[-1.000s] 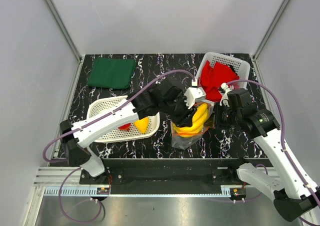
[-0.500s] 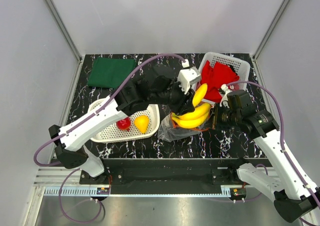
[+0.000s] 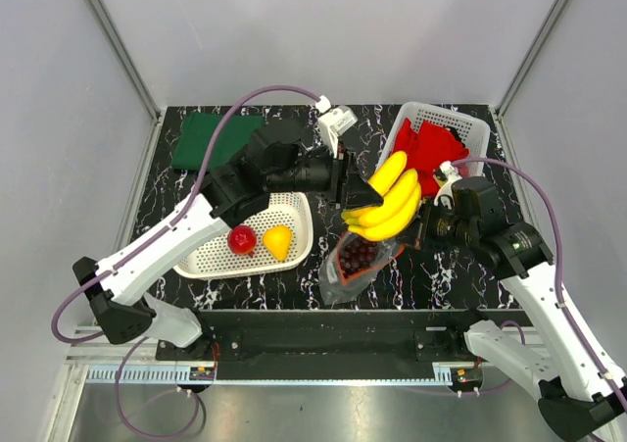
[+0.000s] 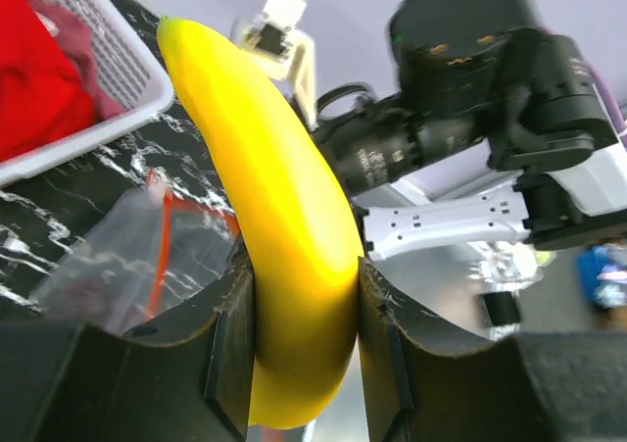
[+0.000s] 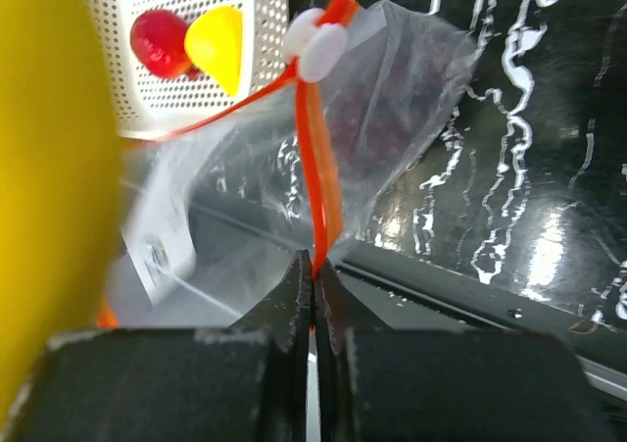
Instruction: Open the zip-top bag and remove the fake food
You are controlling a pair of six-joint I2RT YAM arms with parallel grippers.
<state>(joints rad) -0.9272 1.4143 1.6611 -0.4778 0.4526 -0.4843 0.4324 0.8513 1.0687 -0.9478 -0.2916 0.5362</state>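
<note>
A: Start big. What carries it all?
B: A black marbled table (image 3: pixel 446 277). The left arm (image 3: pixel 181 231) reaches from the near left corner toward the middle, and the right arm (image 3: pixel 534 270) comes in from the near right corner.
A: Baskets?
B: Two white mesh ones. The left basket (image 3: pixel 206 258) lies left of centre. The right basket (image 3: pixel 431 112) sits at the far right corner with a red cloth (image 3: pixel 426 153) in it. A green cloth (image 3: pixel 201 138) lies flat at the far left corner.
A: And the bag?
B: The bag (image 3: pixel 351 270) is close to the near edge, just right of centre, with its top held up off the table. The right gripper (image 5: pixel 312 300) has its fingers pressed together on the orange zip strip (image 5: pixel 315 168) — nothing else is between them.
A: The left gripper?
B: The left gripper (image 4: pixel 304 349) pinches the bananas (image 3: pixel 390 202) between its two pads, which are partly spread around them. The bunch is up in the air above the bag.
A: What's inside the bag?
B: Grapes (image 3: pixel 359 254), dark behind the clear plastic.
A: The other fruit?
B: An apple (image 3: pixel 241 238) and a pear (image 3: pixel 278 240) lie side by side in the left basket, toward its near edge — whether they touch, I cannot tell.
</note>
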